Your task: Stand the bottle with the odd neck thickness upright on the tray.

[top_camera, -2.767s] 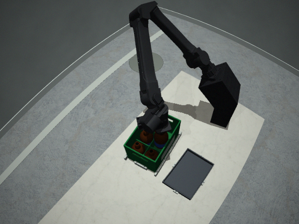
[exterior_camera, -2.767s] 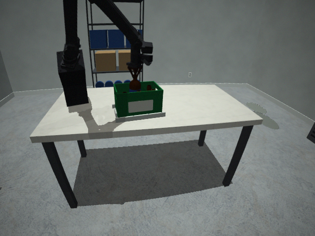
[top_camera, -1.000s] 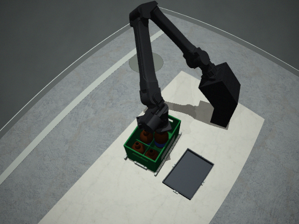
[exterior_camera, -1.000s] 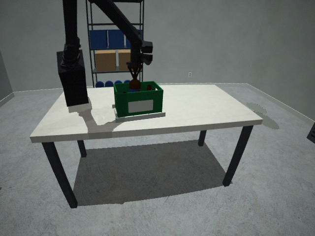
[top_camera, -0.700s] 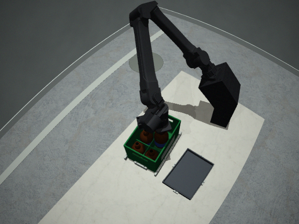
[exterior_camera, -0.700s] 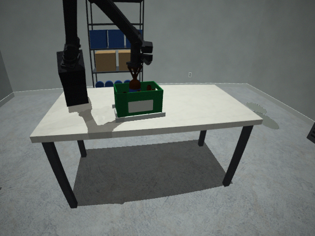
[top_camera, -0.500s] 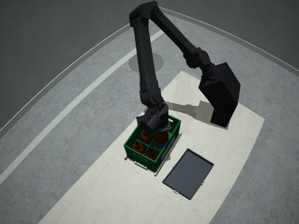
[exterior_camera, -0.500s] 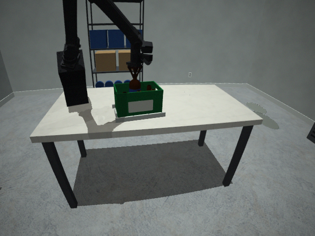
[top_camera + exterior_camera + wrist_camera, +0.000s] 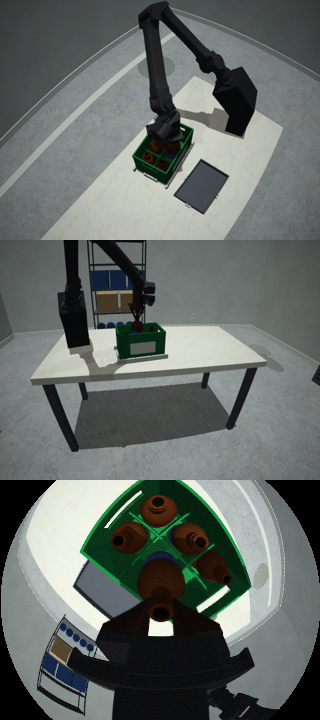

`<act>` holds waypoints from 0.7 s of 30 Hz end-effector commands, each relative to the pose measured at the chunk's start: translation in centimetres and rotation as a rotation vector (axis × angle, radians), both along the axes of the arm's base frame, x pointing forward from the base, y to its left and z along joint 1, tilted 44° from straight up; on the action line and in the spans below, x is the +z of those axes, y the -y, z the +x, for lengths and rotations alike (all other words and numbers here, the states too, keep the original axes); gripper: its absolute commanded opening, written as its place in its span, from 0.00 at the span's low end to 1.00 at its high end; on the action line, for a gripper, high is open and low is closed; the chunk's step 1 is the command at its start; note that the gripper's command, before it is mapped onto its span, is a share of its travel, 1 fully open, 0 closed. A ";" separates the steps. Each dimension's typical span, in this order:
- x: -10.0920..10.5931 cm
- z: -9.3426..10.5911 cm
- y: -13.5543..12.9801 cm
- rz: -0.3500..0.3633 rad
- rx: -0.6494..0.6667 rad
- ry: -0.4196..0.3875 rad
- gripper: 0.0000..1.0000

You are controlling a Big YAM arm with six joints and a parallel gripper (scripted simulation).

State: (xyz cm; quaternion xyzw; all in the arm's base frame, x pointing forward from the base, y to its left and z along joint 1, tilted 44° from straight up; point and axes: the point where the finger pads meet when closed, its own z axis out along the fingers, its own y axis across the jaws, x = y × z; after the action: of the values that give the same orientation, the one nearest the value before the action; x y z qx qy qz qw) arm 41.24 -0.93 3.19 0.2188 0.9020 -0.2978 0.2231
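Note:
A green crate (image 9: 151,170) (image 9: 140,336) (image 9: 112,514) stands on the white table (image 9: 232,160) (image 9: 201,348). My gripper (image 9: 160,612) (image 9: 136,314) is shut on the neck of a brown bottle (image 9: 172,148) (image 9: 136,325) (image 9: 160,580) with a blue label. This bottle is lifted, with its shoulder above the crate rim. Other brown bottles (image 9: 147,157) (image 9: 162,164) (image 9: 158,508) (image 9: 127,540) stand in the crate's cells. The dark grey tray (image 9: 201,186) (image 9: 94,588) lies flat on the table beside the crate and holds nothing.
The arm's black base box (image 9: 236,100) (image 9: 73,317) stands on the table beside the crate. A shelf rack (image 9: 116,283) with boxes stands beyond the table.

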 end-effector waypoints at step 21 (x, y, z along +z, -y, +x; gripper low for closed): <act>2.9 1.7 -2.4 0.016 0.025 0.067 0.00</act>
State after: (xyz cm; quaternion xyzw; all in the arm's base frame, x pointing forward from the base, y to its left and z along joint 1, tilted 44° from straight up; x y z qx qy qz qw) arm 40.98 -0.73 3.38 0.2170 0.9027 -0.2993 0.2203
